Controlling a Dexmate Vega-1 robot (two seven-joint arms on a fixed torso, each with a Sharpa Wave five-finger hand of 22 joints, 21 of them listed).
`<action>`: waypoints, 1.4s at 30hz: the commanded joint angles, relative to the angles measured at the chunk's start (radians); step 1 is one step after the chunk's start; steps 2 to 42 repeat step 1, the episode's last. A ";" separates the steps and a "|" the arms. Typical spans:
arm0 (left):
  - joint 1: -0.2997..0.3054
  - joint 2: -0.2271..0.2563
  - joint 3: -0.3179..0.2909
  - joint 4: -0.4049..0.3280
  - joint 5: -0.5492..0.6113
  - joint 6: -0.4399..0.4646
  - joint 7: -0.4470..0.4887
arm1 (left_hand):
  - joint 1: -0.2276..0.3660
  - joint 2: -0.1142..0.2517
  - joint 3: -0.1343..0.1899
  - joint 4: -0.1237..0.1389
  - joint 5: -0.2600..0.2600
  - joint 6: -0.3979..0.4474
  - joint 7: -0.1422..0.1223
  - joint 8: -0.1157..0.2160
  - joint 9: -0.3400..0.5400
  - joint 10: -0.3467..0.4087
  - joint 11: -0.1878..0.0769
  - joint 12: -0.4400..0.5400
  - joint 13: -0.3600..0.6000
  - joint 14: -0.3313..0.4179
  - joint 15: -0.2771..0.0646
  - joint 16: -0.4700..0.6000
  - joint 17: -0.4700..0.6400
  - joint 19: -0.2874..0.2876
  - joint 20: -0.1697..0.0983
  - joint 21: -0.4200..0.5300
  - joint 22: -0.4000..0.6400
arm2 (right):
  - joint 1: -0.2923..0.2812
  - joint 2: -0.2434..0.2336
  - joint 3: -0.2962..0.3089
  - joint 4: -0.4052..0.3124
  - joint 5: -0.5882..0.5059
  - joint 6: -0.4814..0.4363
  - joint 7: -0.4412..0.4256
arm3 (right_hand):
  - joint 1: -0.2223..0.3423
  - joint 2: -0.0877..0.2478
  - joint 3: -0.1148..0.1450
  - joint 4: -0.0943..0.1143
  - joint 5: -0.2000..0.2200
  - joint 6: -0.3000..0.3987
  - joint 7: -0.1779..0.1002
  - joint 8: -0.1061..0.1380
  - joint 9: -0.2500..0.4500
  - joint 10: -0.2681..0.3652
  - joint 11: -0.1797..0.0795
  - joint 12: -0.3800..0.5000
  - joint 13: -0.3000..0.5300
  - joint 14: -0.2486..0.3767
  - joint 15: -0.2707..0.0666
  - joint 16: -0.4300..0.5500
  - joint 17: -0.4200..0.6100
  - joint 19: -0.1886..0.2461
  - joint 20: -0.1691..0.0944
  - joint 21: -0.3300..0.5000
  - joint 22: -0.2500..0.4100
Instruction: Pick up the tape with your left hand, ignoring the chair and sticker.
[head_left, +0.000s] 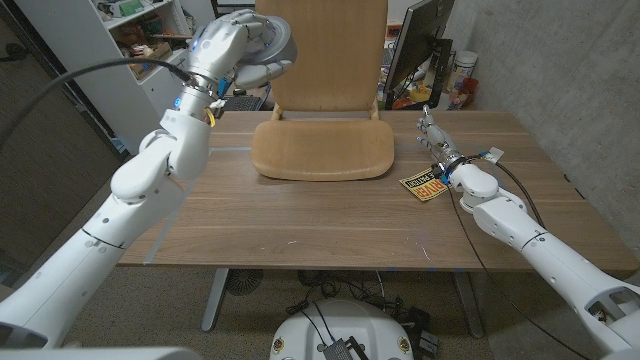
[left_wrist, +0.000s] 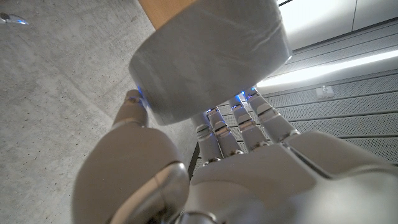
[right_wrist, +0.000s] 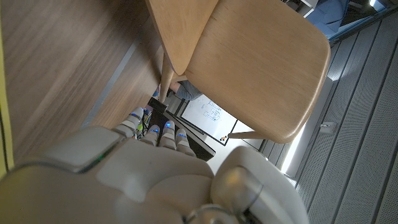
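One roll: the tape (head_left: 268, 42) is a wide roll of pale grey-white material, thick in the wall, with a slightly wrinkled outer face in the left wrist view.
Place of the tape: it is up in the air, above the far left part of the table, in front of the chair's back and clear of the wood.
Left hand: the left hand (head_left: 225, 50) grasps the tape, with the fingers (left_wrist: 239, 124) along one side of the roll and the thumb on the other side.
Right hand: the right hand (head_left: 432, 135) is low over the right part of the table, beside the sticker; the fingers reach forward, and the hand is open.
Chair: the chair (head_left: 322, 148) is of light wood, and its seat lies on the table with the back standing up behind it.
Sticker: the sticker (head_left: 424, 186) is yellow and black and lies flat on the table, just next to the right wrist.
Table: the table (head_left: 300, 220) has a brown wood-grain top with a straight front edge.
Room: behind the table there are a white shelf (head_left: 140, 30) with small things, a dark monitor (head_left: 415, 45) and a grey concrete wall (head_left: 560, 60).
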 joint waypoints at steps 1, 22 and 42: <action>-0.011 0.001 0.015 0.017 0.008 -0.014 0.009 | 0.253 0.258 0.022 -0.017 0.006 0.013 -0.020 0.008 -0.001 0.006 -0.001 -0.005 0.005 -0.005 -0.148 -0.003 0.000 -0.004 0.004 -0.003 0.000 | 0.008 0.008 -0.002 0.004 -0.008 0.006 -0.010 | -0.006 0.004 -0.008 0.003 0.004 -0.004 -0.003 0.000 0.002 -0.014 0.004 -0.001 0.002 -0.017 -0.003 0.002 0.004 -0.010 0.000 -0.003 0.002; -0.011 0.001 0.015 0.017 0.008 -0.014 0.009 | 0.253 0.258 0.022 -0.017 0.006 0.013 -0.020 0.008 -0.001 0.006 -0.001 -0.005 0.005 -0.005 -0.148 -0.003 0.000 -0.004 0.004 -0.003 0.000 | 0.008 0.008 -0.002 0.004 -0.008 0.006 -0.010 | -0.006 0.004 -0.008 0.003 0.004 -0.004 -0.003 0.000 0.002 -0.014 0.004 -0.001 0.002 -0.017 -0.003 0.002 0.004 -0.010 0.000 -0.003 0.002; -0.011 0.001 0.015 0.017 0.008 -0.014 0.009 | 0.253 0.258 0.022 -0.017 0.006 0.013 -0.020 0.008 -0.001 0.006 -0.001 -0.005 0.005 -0.005 -0.148 -0.003 0.000 -0.004 0.004 -0.003 0.000 | 0.008 0.008 -0.002 0.004 -0.008 0.006 -0.010 | -0.006 0.004 -0.008 0.003 0.004 -0.004 -0.003 0.000 0.002 -0.014 0.004 -0.001 0.002 -0.017 -0.003 0.002 0.004 -0.010 0.000 -0.003 0.002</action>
